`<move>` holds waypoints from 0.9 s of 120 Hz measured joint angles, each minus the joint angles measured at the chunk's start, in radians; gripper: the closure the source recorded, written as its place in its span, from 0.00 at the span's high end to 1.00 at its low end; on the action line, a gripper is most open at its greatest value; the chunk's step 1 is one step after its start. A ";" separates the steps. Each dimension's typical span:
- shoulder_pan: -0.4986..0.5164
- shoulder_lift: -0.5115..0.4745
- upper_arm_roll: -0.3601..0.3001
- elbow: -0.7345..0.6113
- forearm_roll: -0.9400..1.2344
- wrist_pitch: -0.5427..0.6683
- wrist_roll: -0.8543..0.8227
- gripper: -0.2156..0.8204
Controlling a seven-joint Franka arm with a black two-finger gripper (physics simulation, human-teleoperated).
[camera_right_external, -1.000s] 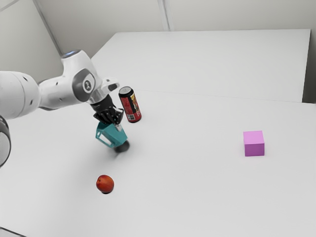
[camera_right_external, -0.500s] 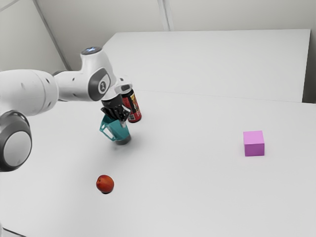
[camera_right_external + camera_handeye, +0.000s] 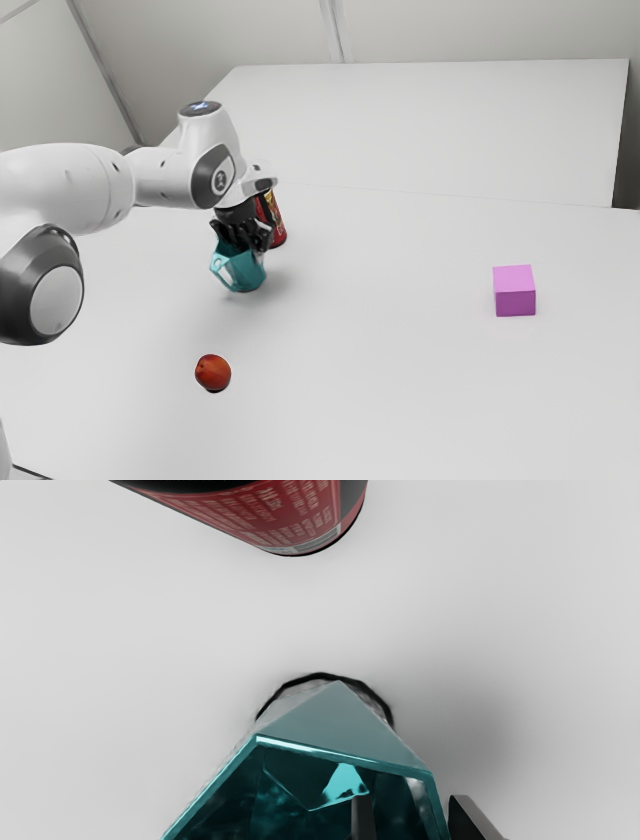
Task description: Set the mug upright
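In the exterior view my black gripper [image 3: 243,238] reaches down into the top of the teal mug [image 3: 240,272], left of centre. The mug leans a little, its base low near the table and its handle toward the exterior view's left. In the wrist view the mug [image 3: 340,720] shows its open mouth and faceted outer side. My gripper [image 3: 411,802] has one finger inside the mouth and the other against the outside, with a clear gap between the inner finger and the mug's wall. The table hides nothing of the mug; the gripper covers part of its rim.
A red and black can [image 3: 271,222] stands just behind the mug, partly covered by my hand; the wrist view has the can [image 3: 295,517] beyond the mug. A red round fruit [image 3: 213,372] lies nearer the exterior camera. A pink cube [image 3: 514,292] sits toward the exterior view's right.
My hand has moved toward the exterior view's right and turned, carrying the mug along. The mug has tilted closer to upright, with its base lower toward the table. Can, fruit and cube have stayed put.
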 joint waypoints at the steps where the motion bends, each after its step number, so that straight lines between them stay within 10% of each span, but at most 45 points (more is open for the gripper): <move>1: 0.000 0.000 0.000 0.000 0.000 0.000 0.000 0.29; 38: -0.002 -0.008 0.001 0.059 0.023 -0.046 0.009 0.67; 71: 0.025 -0.111 -0.019 0.109 0.072 -0.123 0.013 0.76; 108: 0.182 -0.333 -0.189 0.107 0.162 -0.258 0.011 0.78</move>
